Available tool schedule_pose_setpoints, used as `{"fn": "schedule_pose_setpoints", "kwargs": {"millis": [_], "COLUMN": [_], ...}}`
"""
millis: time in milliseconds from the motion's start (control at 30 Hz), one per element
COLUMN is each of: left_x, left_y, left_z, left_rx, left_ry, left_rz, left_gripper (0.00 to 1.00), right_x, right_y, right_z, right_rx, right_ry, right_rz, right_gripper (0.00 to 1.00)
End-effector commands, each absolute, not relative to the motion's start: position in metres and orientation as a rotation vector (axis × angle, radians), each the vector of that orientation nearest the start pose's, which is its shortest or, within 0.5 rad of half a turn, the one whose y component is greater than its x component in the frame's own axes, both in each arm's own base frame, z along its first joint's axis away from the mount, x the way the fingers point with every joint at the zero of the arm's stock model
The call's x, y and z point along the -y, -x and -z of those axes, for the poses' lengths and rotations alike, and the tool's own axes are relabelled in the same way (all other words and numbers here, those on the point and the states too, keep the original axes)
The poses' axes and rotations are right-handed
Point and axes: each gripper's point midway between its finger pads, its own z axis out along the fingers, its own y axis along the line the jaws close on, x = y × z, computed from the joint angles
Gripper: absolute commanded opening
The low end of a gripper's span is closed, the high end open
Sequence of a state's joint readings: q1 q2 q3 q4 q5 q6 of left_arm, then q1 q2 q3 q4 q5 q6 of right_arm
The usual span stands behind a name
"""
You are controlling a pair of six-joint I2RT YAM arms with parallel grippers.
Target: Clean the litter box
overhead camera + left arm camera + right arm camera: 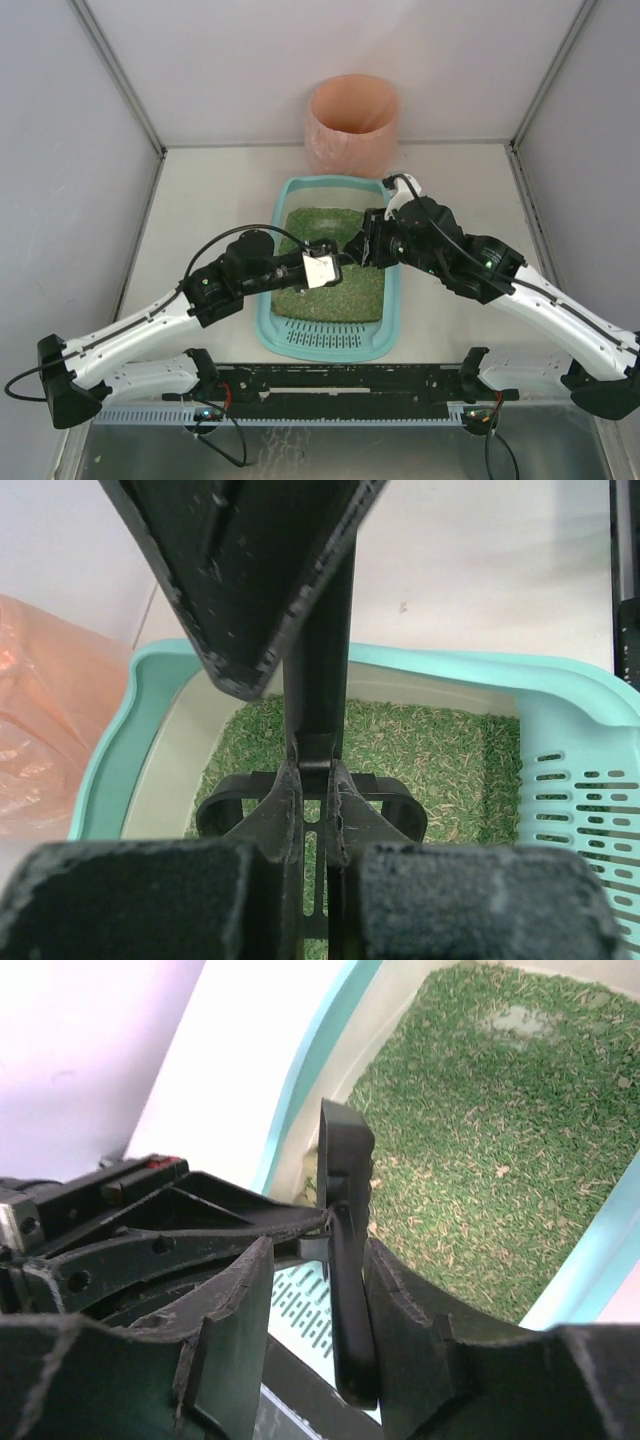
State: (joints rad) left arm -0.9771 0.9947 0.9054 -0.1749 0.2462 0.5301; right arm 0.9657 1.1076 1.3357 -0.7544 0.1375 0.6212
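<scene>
Centrally, the litter box (330, 187) lies on the bench (200, 200) between the two arms, its long axis running from near to far. Its slotted grate (325, 340) is at the near end and green-brown granules (335, 285) cover the floor beyond. A round pink-orange bin (352, 120) stands just past the far rim, against the back wall.

Both arms reach inward and meet above the granules at mid-tray. The left claw (338, 262) comes from the left and the right claw (362, 250) from the right, with a thin black scoop (350, 255) between them.

Left wrist view: the left claw (315, 810) is fully closed. Its fingers (285, 810) pinch the narrow handle of the scoop (318, 680) from both sides. The tray rim (450, 665), granules (430, 750), grate (585, 810) and bin (40, 730) lie beyond. A large dark shape at the top is too close to identify.

Right wrist view: the right claw (320, 1260) is partly open. The scoop (345, 1190) stands edge-on between its fingers (240, 1300), close against one pad, while a clear gap separates it from the other. Granules (480, 1110) and tray rim (590, 1270) lie below.
</scene>
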Motion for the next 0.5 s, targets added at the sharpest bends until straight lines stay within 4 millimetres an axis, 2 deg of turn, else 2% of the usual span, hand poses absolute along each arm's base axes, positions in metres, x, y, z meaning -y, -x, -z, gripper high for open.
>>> {"fn": "schedule_pose_setpoints", "kwargs": {"millis": [0,133,333,467], "left_x": [0.314,0.315,0.317,0.318], "left_y": [-0.184,-0.186,-0.19,-0.191], "left_z": [-0.319,-0.325,-0.33,-0.331], "left_rx": [-1.194,-1.219,-1.251,-1.252], "left_ry": [-1.272,-1.213,-1.147,-1.142], "left_rz": [0.583,0.614,0.638,0.638], "left_gripper": [0.0,0.0,0.0,0.0], "right_x": [-0.274,-0.273,-0.274,-0.275], "right_y": [-0.201,-0.204,-0.198,-0.197], "right_z": [-0.338,-0.339,-0.326,-0.324], "right_rx": [-2.04,-2.015,-2.07,-2.074], "right_ry": [0.1,0.067,0.089,0.091], "right_rz": [-0.89,-0.898,-0.896,-0.905], "right_gripper": [0.41,0.4,0.4,0.36]}}
